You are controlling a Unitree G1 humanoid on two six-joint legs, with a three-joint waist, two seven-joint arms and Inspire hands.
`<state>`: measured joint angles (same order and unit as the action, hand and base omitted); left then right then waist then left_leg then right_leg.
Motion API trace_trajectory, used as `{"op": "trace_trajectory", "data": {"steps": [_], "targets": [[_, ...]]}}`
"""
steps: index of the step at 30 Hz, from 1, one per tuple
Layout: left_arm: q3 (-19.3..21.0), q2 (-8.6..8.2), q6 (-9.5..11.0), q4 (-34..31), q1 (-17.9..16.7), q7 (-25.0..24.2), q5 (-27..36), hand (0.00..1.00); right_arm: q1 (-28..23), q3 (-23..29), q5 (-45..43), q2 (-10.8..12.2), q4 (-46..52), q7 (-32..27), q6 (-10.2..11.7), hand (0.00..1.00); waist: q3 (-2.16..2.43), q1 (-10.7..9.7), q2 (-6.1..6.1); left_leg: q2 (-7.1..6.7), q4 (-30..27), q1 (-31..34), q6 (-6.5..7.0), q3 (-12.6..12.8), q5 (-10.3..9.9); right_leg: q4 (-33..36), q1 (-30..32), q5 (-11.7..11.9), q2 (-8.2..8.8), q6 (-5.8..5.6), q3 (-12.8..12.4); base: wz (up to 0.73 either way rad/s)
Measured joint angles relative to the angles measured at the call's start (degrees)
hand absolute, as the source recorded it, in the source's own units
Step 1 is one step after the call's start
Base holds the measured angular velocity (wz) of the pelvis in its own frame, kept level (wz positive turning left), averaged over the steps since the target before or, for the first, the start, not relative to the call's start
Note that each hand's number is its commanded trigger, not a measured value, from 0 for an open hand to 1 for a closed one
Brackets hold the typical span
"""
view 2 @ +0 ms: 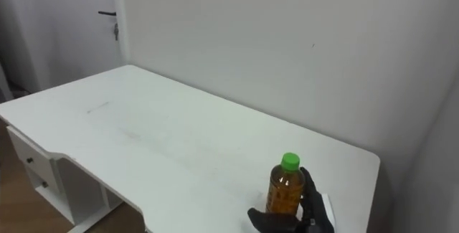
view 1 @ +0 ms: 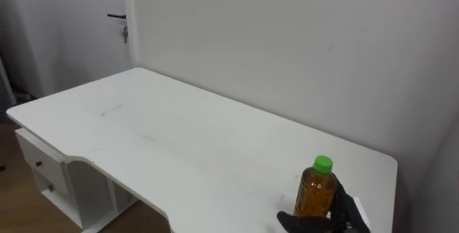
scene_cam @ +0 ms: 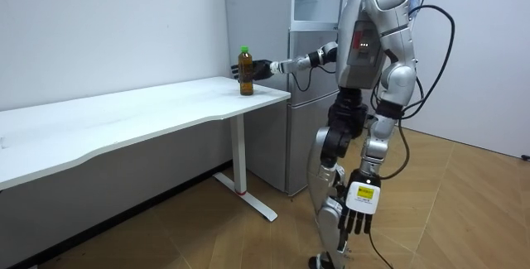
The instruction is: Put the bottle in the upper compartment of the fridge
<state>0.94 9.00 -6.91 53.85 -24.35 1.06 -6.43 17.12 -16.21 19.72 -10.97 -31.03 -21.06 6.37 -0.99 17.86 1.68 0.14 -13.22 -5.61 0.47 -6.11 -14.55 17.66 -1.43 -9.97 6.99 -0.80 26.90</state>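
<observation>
The left hand (scene_cam: pixel 361 209) is hanging at the robot's side, fingers loose. Out in front, the right hand (view 2: pixel 313 206) is open beside the middle of the bottle (view 2: pixel 285 188), which is standing upright within its reach on the table (view 2: pixel 165 136). The tabletop is stretching away beyond the hand.

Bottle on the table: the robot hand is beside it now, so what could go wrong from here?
1. The right robot hand is still open beside the bottle, so it might tip it on closing.
2. The bottle stands near the table's end edge; a nudge could send it off.
3. The fridge stands past the table's end, so the robot must turn while carrying; a loose hold could slip.
</observation>
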Motion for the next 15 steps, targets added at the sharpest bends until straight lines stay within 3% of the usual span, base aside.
{"op": "trace_trajectory", "data": {"steps": [6, 8, 15], "targets": [[0.0, -0.08, -0.1, 0.0, 0.0, 0.0, 0.0, 0.0, 0.6, 0.0, 0.5, 0.0, 0.0, 0.0, 0.1, 0.03, -0.05, 0.8, -0.08, 0.02, 0.1, 0.1, 0.0, -0.2, 0.0, 0.0, 0.0, -0.1, 0.0, -0.04, 0.1, 0.01], [0.0, -0.07, -0.1, 0.0, 0.0, 0.0, 0.0, 0.0, 0.6, 0.0, 0.7, 0.0, 0.0, 0.0, 0.1, 1.0, -0.04, 1.1, -0.12, 0.02, 0.1, 0.1, -0.01, -0.2, 0.0, 0.0, 0.0, -0.1, 0.0, -0.04, 0.1, 0.0], [0.0, -0.06, -0.1, -0.4, -0.2, 0.0, 0.0, 0.0, 0.6, 0.0, 3.3, 0.0, 0.0, 0.2, 0.1, 1.0, 0.02, 1.3, -0.13, 0.02, 0.1, 0.0, 0.0, -0.3, 0.0, -0.1, -0.1, -0.1, -0.02, -0.04, 0.2, 0.0]]}}
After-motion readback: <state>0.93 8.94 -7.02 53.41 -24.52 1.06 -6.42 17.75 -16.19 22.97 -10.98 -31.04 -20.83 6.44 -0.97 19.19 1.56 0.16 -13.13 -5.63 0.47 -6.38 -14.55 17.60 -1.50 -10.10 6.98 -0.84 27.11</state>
